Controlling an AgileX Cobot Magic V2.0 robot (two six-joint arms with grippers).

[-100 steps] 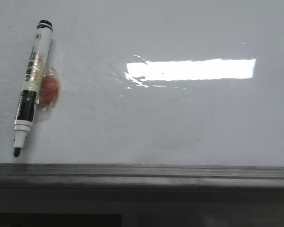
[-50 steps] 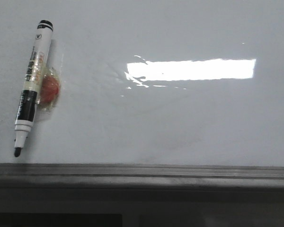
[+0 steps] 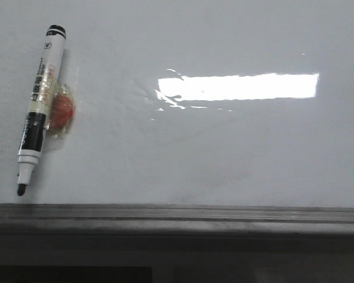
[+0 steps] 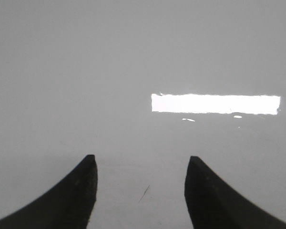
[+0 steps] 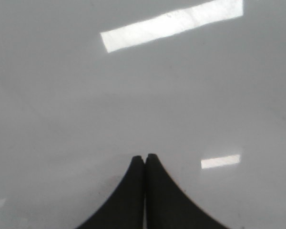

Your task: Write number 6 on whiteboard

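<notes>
Two grippers: your left gripper (image 4: 140,191) has its fingers spread wide over bare board; your right gripper (image 5: 144,191) is pinched together on nothing.
Whiteboard (image 3: 224,153): fills the front view, glossy, rigid, no number 6 drawn yet.
Marker (image 3: 40,106): uncapped, lying at the board's left, tip toward the frame edge, a red piece (image 3: 62,112) touching its side.
Handling: light, stiff and probably slick; you should grip mid-barrel, clear of the wet tip.
Pressure: press lightly.
</notes>
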